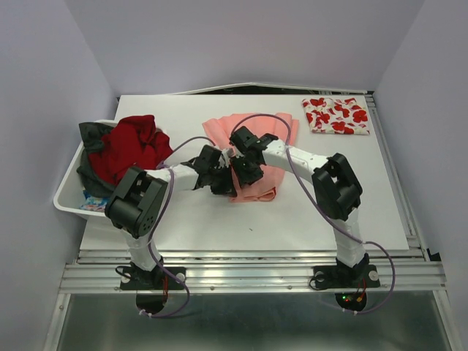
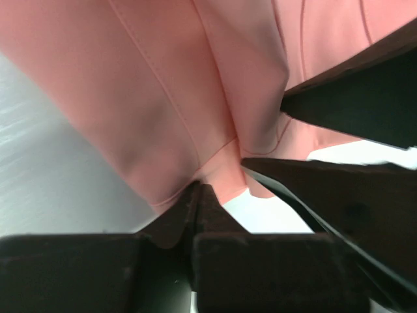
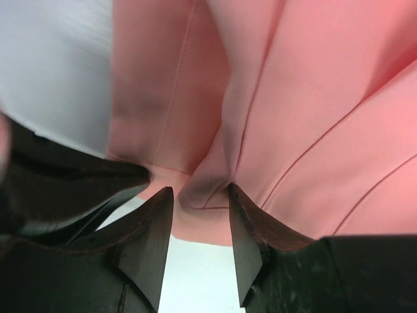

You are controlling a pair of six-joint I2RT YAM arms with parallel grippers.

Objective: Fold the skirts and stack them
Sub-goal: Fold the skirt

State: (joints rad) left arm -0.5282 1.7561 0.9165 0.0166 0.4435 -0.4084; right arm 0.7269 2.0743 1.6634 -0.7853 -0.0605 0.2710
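Closest to where I stand, the two black-and-white robot arms are bolted to the aluminium rail (image 1: 248,276) at the near edge of the white table (image 1: 292,219), and both reach in to the same spot at its middle. There lies the crumpled salmon-pink pleated cloth skirt (image 1: 257,184), bunched at its near edge. The left gripper (image 2: 199,188) has its jaws pressed together with the skirt's stitched hem caught at the very tips. The right gripper (image 3: 201,192) sits just beside it, jaws a little apart, with a hanging fold of the pink cloth between its tips; I cannot tell whether they actually pinch it. Well apart from this, at the far right corner of the table, the white cloth skirt with red flower print (image 1: 336,115) lies flat as a folded rectangle. At the table's left edge a white plastic bin (image 1: 67,191) holds a heap of crumpled red cloth (image 1: 131,150) over a dark grey garment (image 1: 89,139).
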